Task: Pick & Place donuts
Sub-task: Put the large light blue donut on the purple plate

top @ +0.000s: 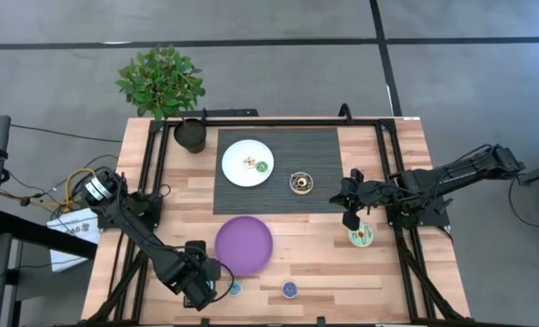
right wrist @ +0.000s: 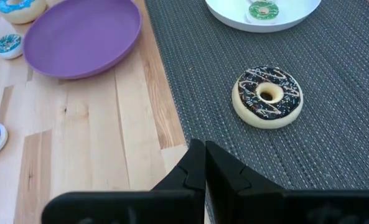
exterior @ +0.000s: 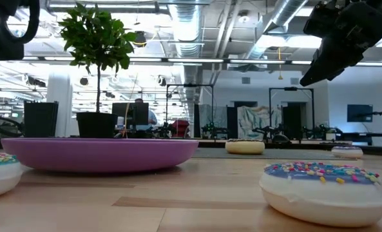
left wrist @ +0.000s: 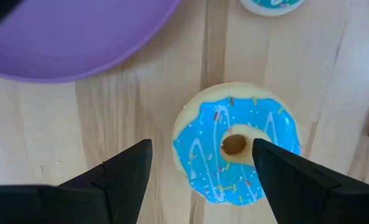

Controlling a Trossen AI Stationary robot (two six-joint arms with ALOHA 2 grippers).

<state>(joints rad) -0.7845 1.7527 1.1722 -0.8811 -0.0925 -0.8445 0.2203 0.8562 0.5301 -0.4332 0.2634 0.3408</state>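
Left pincer hangs open above the blue donut, one finger left of it and the other over it, gripping nothing. The purple plate lies just beside on the worktop. Right pincer is closed and empty, over the mat; the brown donut sits near, ahead of it.

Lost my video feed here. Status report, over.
Left gripper open above blue-iced donut, beside purple plate. Right gripper shut, idle near brown-and-cream donut on mat. Nothing in the way.
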